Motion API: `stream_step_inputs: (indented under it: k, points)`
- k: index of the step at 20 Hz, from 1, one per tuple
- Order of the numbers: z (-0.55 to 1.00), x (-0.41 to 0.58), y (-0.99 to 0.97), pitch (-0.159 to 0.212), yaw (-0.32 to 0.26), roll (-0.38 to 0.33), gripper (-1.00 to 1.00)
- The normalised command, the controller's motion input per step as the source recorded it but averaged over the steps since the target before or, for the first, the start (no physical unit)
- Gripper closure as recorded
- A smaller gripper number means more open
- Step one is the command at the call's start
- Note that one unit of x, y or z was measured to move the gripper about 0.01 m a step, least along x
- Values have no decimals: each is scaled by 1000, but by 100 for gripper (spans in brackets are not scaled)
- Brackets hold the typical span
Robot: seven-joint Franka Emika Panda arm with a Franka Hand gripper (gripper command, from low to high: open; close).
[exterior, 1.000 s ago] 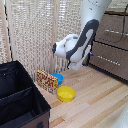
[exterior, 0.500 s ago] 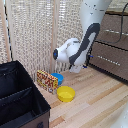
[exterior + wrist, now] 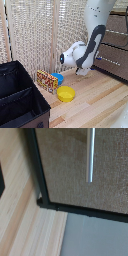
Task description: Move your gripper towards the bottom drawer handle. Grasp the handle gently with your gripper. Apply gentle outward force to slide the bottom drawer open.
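Note:
In the exterior view the white and grey arm (image 3: pixel 90 47) bends down in front of the dark brown dresser on the right. The bottom drawer (image 3: pixel 114 64) shows its silver bar handle (image 3: pixel 108 61). The arm hides most of the gripper. A bluish tip (image 3: pixel 98 58) shows close to that handle, and I cannot tell whether it touches. The wrist view shows the brown drawer front (image 3: pixel 70 178) and the silver handle (image 3: pixel 90 155) close up. No fingers are in that picture.
A black bin (image 3: pixel 20 102) stands at the exterior view's left front. A yellow bowl (image 3: pixel 65 93), a blue bowl (image 3: pixel 58 78) and a colourful box (image 3: pixel 46 81) lie on the wooden table top. A pale lattice screen (image 3: pixel 40 35) is behind. An upper drawer handle (image 3: pixel 118 33) sits above.
The arm seems to have come slightly lower in front of the dresser. The bowls, box and bin have not moved.

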Motion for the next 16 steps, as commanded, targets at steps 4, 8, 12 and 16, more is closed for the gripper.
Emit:
stream_step_inputs:
  k: [4,8,12,16]
  points:
    - [92,5,-641,-69,138,-100,-100]
    - [27,11,-566,1,189,-63,-100]
    - [-51,14,-624,83,155,-92,-100]
    - [-24,61,-411,29,43,-28,-100]
